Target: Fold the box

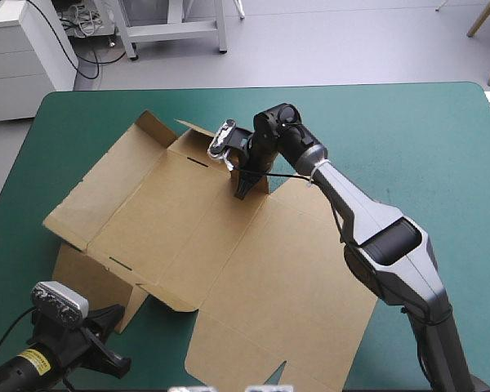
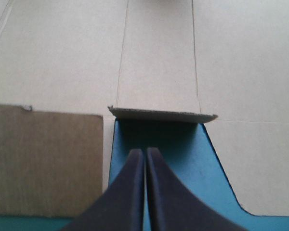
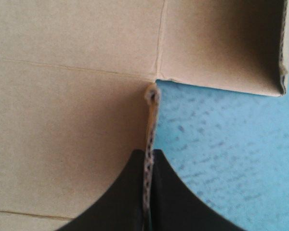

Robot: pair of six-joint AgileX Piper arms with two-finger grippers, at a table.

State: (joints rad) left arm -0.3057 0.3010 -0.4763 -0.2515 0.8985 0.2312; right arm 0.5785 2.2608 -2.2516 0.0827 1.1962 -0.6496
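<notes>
On the teal-green table (image 1: 408,131) the box (image 1: 220,245) lies almost flat, folding barely begun, the right gripper (image 3: 148,156) pinching its far edge, the left gripper (image 2: 145,151) closed and empty.

A robotics lab or test room: a teal-green covered table (image 1: 441,147) stands on a plain grey floor (image 1: 351,41), with a white drawer cabinet (image 1: 20,57), loose cables (image 1: 82,20) and a white metal stand (image 1: 175,28) beyond it
</notes>
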